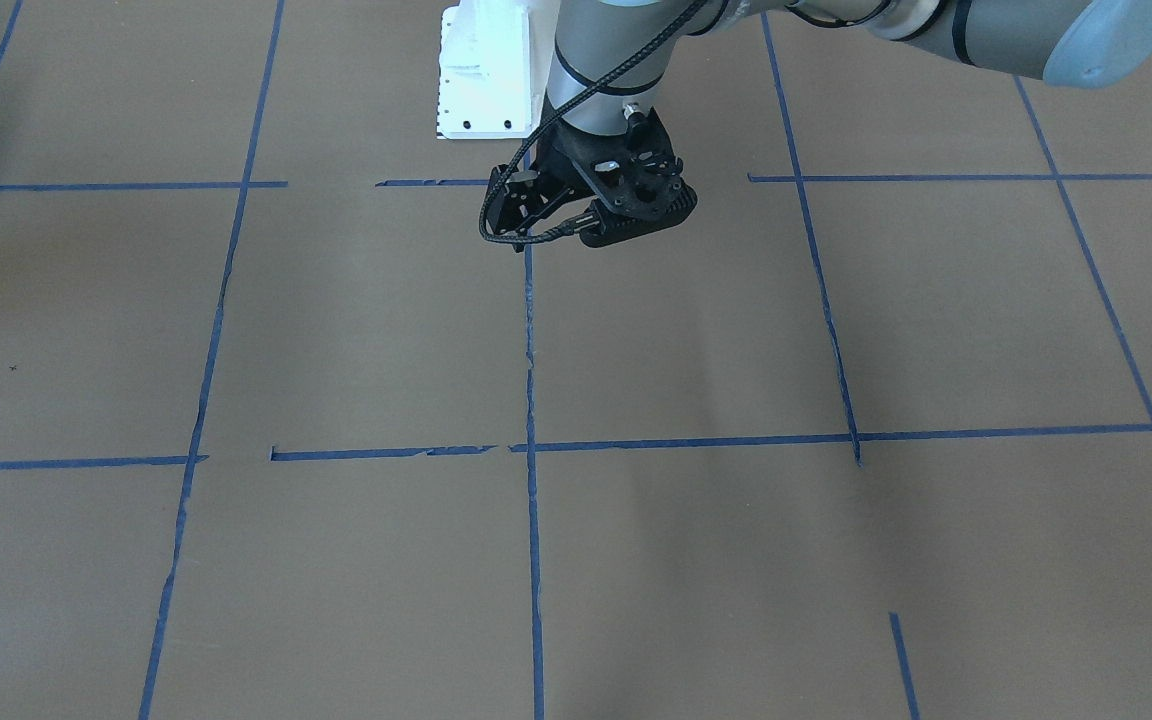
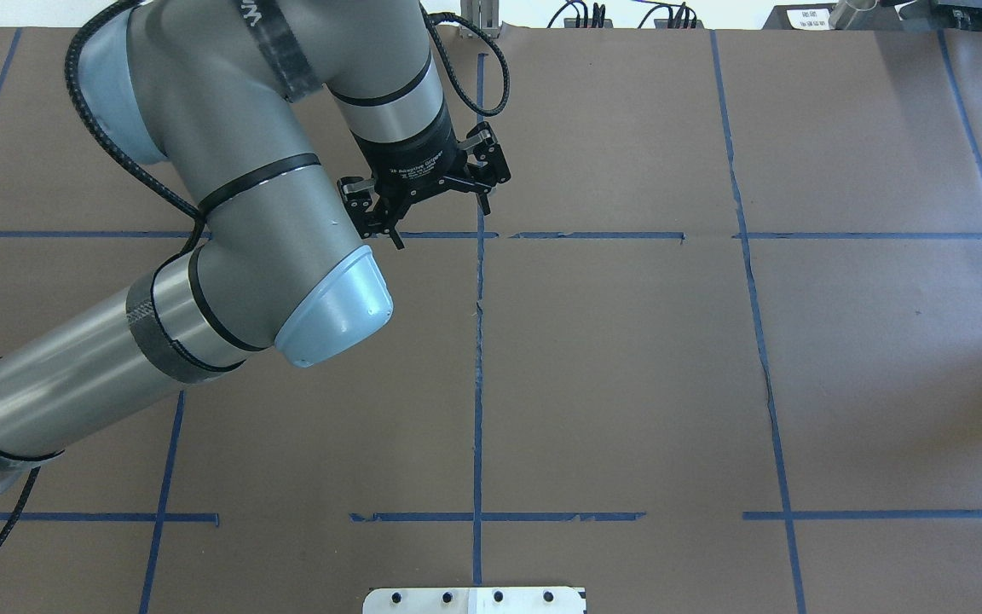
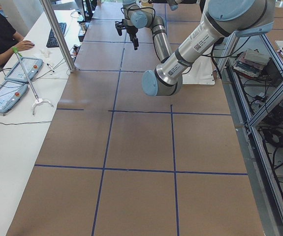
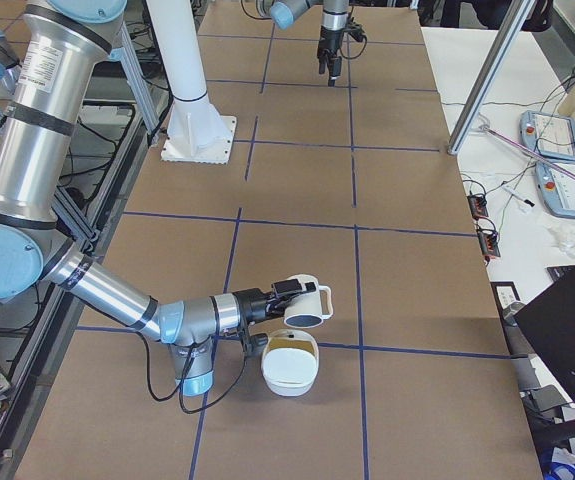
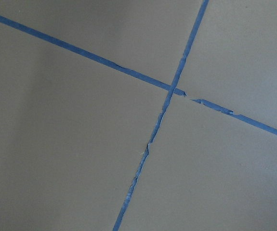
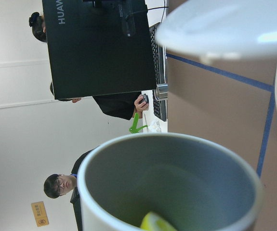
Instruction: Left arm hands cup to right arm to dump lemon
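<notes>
Right gripper: low over the near end of the table, with the cup at its tip. Its fingers show only small in the side view, so I cannot tell how they stand, nor how firm the hold is.
Cup: off the table and tipped on its side, with the handle on the side away from the arm. Its mouth is turned down toward the bowl. In the wrist view its grey inside fills the lower frame.
Lemon: a yellow sliver at the cup's lower lip, not yet out.
Bowl: white, standing on the table just below and beside the cup's mouth. Whether the mouth hangs over the hollow or short of the rim cannot be told.
Risk of a miss: if the mouth is short of the rim, the lemon would likely land on the brown paper and roll away.
Risk of a slip: more wrist roll shifts the load, and a loose hold could let the cup twist or drop onto the bowl.
Risk of a knock: cup and bowl are close, so lowering while tipping could strike the rim and shove the bowl aside.
Left gripper: fingers spread wide with nothing between them, hovering over a tape crossing at the far end of the table. It is well apart from the cup — I judge little danger of a collision there.
</notes>
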Controlling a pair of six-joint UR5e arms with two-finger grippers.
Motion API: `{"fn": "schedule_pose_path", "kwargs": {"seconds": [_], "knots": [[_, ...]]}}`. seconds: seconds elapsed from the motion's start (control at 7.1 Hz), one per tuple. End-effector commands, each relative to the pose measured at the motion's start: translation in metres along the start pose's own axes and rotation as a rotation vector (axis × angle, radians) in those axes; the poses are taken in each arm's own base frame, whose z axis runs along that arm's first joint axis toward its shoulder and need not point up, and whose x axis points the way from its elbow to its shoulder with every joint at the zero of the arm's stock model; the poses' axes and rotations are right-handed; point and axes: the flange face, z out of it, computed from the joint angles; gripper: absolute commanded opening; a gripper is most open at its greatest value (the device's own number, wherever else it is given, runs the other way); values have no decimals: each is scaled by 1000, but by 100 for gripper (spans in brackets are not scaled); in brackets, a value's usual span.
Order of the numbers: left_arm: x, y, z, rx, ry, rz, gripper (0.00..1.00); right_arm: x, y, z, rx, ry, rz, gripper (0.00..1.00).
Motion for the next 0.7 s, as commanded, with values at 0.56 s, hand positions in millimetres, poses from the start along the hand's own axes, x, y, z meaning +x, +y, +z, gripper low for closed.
{"fn": "schedule_pose_path", "kwargs": {"seconds": [0.56], "knots": [[0,10,-16,3,29,12,100,-3,-14,-21,4,-114,367,3]]}}
